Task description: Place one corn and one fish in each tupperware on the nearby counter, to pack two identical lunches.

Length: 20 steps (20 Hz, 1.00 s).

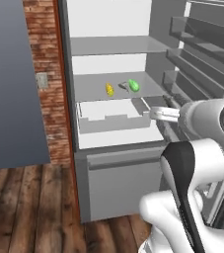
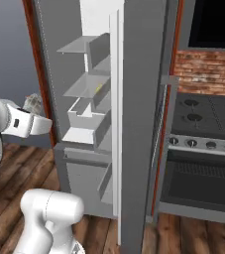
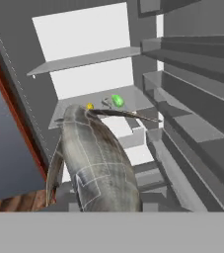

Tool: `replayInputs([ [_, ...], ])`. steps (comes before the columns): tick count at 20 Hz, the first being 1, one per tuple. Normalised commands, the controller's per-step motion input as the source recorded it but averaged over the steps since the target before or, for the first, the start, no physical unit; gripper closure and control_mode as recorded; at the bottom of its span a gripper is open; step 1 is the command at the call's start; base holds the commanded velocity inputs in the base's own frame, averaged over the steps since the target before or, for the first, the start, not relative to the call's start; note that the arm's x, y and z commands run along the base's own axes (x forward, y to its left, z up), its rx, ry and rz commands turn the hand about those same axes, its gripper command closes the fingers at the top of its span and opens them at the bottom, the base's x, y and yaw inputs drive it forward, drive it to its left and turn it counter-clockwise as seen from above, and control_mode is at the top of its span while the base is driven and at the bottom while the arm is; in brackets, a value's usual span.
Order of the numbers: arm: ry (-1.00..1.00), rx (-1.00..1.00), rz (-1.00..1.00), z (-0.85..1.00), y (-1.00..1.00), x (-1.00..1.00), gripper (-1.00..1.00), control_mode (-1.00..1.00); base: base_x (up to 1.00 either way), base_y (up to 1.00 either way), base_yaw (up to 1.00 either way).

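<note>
The tool (image 1: 168,102) hangs in front of the open fridge (image 1: 113,143), at the right edge of the middle shelf (image 1: 93,86), and it is clamped on a grey fish (image 3: 96,158). In the hand view this fish lies lengthwise right before the camera, scaled and dull grey. Its tail end runs up toward the shelf, and its near end is cut off by the bottom of the picture, so the tool's tips themselves are hidden behind it. In the left base view only a thin dark sliver of the held fish shows past the silver wrist, and in the right base view the hand is large and clear at the far left, with a bit of the fish's grey end just past it.

On the middle shelf lie a yellow corn cob (image 1: 109,89) and a green corn cob (image 1: 133,85), with a second fish (image 1: 123,87) between them. That fish is tiny and dark, and its outline is hard to make out. From the hand view the yellow cob is mostly hidden behind the held fish, with just a speck showing.

Below the shelf sits a white drawer bin (image 1: 113,116), with a closed lower drawer (image 1: 121,183) under it. The fridge door (image 2: 136,124) stands open edge-on in the right base view, its racks partly cut off. To the right is a stove (image 2: 203,144) with oven below, against a brick wall (image 2: 208,72). The floor (image 1: 29,207) is wooden planks.
</note>
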Motion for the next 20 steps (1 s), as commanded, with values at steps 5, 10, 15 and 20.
replayInputs([
  [5,0.00,0.00,0.00,0.00,0.00,0.00,1.00,1.00,-0.86,0.19,0.04],
  [10,0.00,0.00,0.00,0.00,0.00,0.00,1.00,1.00,-0.86,0.11,0.03],
  [15,0.00,0.00,0.00,0.00,0.00,0.00,1.00,1.00,-0.93,0.00,-0.01],
  [20,0.00,0.00,0.00,0.00,0.00,0.00,1.00,1.00,-0.64,0.00,-0.13],
])
